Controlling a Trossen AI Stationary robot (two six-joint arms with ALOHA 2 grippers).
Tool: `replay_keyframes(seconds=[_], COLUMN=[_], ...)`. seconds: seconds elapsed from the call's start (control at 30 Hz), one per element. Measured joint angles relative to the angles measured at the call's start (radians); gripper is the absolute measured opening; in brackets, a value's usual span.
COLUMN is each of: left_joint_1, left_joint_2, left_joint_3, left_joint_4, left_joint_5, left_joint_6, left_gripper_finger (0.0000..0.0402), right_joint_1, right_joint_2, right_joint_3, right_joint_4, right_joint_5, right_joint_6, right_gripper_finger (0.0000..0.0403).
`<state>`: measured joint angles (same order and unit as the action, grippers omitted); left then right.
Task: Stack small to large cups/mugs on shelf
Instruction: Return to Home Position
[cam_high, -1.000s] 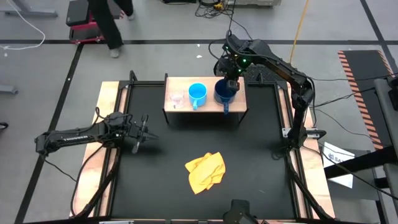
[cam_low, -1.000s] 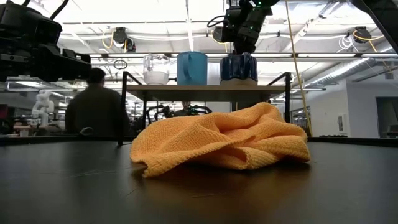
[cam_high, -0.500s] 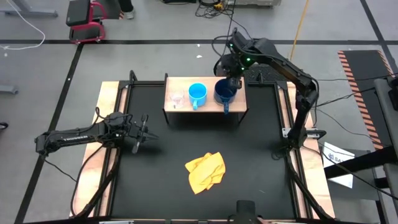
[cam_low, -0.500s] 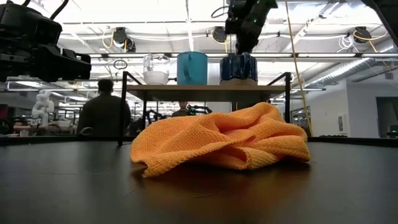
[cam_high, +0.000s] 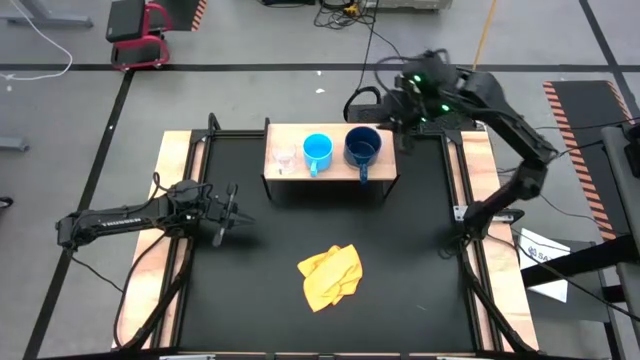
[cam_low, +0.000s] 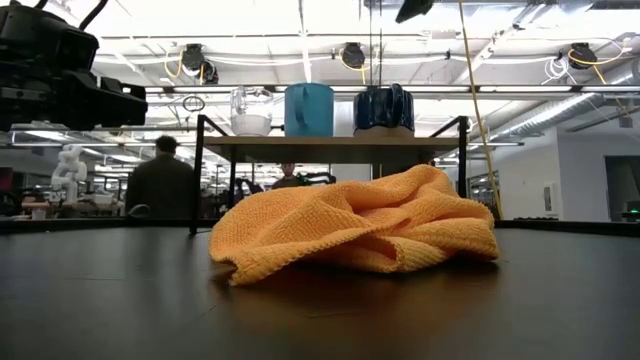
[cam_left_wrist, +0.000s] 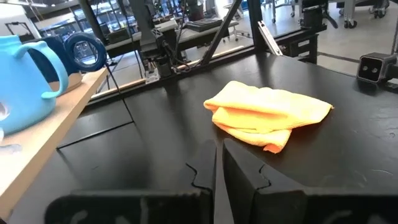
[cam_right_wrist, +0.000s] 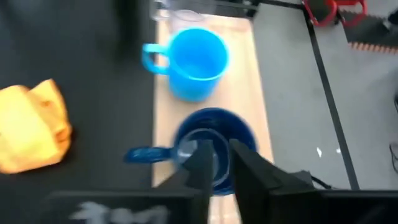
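Right gripper (cam_high: 394, 104) empty, fingers narrowly parted, raised off the shelf's (cam_high: 340, 173) far right corner. Dark blue mug (cam_high: 362, 148) stands at its 7 o'clock, apart. Left gripper (cam_high: 229, 213) clenched, table's 9 o'clock.

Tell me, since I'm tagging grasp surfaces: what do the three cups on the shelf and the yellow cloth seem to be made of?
Small clear cup: see-through, so glass or clear plastic.
Light blue mug: smooth, even, fairly matte; plastic or ceramic, cannot tell.
Dark blue mug: ribbed wall with glossy highlights, likely glazed ceramic.
Yellow cloth: soft fabric, with a visible knit-like weave and folds.
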<state>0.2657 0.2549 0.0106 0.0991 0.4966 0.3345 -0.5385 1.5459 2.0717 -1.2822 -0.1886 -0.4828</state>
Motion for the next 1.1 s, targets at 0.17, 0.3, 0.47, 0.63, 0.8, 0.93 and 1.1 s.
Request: replay_keyframes(seconds=[0.17, 0.3, 0.47, 0.63, 0.8, 0.93, 1.1], left_joint_1=[0.0, 0.0, 0.0, 0.0, 0.0, 0.0, 0.0], left_joint_2=[0.0, -0.001, -0.001, -0.001, -0.001, -0.001, -0.001], left_joint_3=[0.0, 0.0, 0.0, 0.0, 0.0, 0.0, 0.0], left_joint_4=[0.011, 0.048, 0.061, 0.06, 0.075, 0.076, 0.061], left_joint_5=[-0.025, -0.025, 0.032, 0.036, 0.0, -0.028, -0.053], left_joint_6=[0.01, 0.002, 0.046, 0.057, 0.029, -0.005, -0.003], left_gripper_finger=[0.0031, 0.0031, 0.0015, 0.0004, 0.0003, 0.0003, 0.0002], right_joint_1=[0.078, 0.132, 0.185, 0.235, 0.26, 0.278, 0.285], right_joint_2=[-0.16, -0.31, -0.512, -0.689, -0.833, -0.925, -1.028], right_joint_3=[-0.193, -0.456, -0.783, -1.039, -1.234, -1.368, -1.514], right_joint_4=[0.042, 0.151, 0.348, 0.524, 0.701, 0.796, 0.898], right_joint_5=[0.0, -0.03, -0.079, -0.079, -0.079, -0.08, -0.08], right_joint_6=[0.005, 0.028, 0.09, 0.189, 0.295, 0.342, 0.389], right_gripper_finger=[0.0009, 0.0002, 0.0001, 0.0, 0.0, 0.0, 0.0])
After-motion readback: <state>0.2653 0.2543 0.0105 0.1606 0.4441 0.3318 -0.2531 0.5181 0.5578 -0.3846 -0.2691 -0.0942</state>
